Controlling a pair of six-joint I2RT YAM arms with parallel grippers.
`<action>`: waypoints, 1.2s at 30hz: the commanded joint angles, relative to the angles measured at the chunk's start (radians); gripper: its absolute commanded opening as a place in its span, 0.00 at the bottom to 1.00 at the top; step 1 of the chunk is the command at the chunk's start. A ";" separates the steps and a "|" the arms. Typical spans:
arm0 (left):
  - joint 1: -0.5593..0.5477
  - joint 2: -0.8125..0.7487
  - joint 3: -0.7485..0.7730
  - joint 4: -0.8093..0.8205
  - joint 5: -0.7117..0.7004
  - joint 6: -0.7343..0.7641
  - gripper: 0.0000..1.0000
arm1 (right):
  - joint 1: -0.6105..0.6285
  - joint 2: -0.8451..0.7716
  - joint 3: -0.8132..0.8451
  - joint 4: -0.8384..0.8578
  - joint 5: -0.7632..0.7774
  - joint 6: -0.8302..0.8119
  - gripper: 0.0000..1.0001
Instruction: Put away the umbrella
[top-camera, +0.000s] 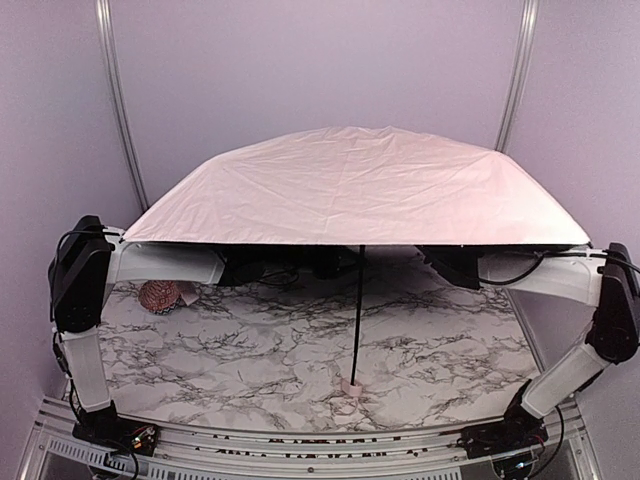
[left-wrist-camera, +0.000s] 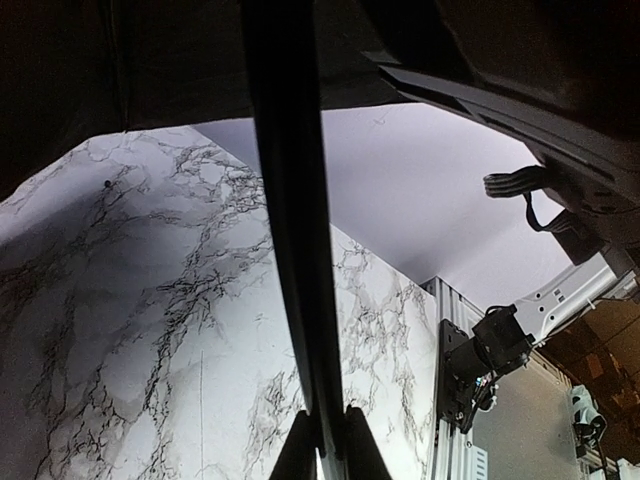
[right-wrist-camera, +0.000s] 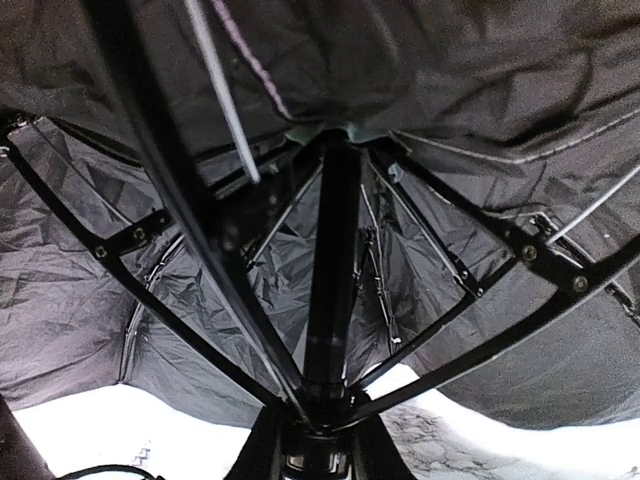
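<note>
Your open umbrella stands on the desk, shaft upright; underneath it your left pincer clenches that shaft, while your right pincer straddles it near the top, its grip impossible to tell.

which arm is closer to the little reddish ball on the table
Left. The left arm reaches under the umbrella beside the ball at the table's left edge; the right arm reaches in from the opposite side.
</note>
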 joint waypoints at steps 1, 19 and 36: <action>0.051 -0.089 0.084 0.270 -0.106 0.067 0.00 | 0.069 0.015 -0.091 -0.145 -0.107 0.053 0.08; 0.050 -0.090 0.165 0.258 -0.088 0.165 0.00 | 0.082 -0.033 -0.108 -0.137 -0.061 0.089 0.10; 0.011 -0.076 -0.137 0.198 -0.172 0.192 0.49 | -0.065 0.039 0.138 0.510 0.027 -0.011 0.00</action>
